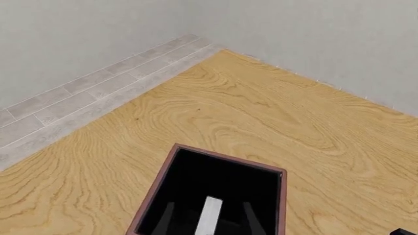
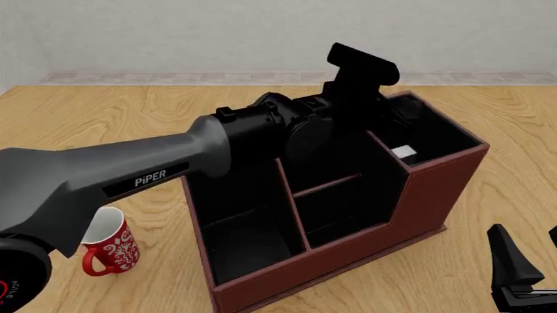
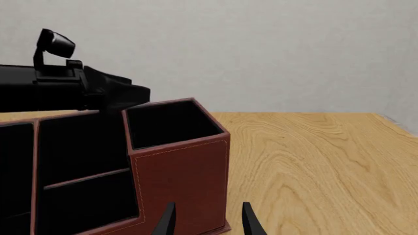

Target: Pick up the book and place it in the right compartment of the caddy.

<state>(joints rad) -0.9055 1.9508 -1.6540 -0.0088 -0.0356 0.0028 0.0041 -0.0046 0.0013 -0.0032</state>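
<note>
The reddish-brown caddy (image 2: 435,195) stands mid-table. Its tall right compartment (image 2: 435,134) holds the book (image 2: 402,153), of which only a patch of white page edge shows. In the left wrist view I look straight down into that compartment (image 1: 228,157), and the book (image 1: 209,218) appears as a white strip standing between the two fingers. My left gripper (image 1: 209,204) hangs open just over it, with its fingers apart from the strip. My right gripper (image 3: 209,223) is open and holds nothing, low beside the caddy's (image 3: 183,171) right end.
A red-and-white mug (image 2: 109,248) stands left of the caddy, under my left arm (image 2: 148,173). The caddy's middle and long sections show only black lining. A tiled floor strip (image 1: 78,103) and a grey wall lie beyond the table's far edge.
</note>
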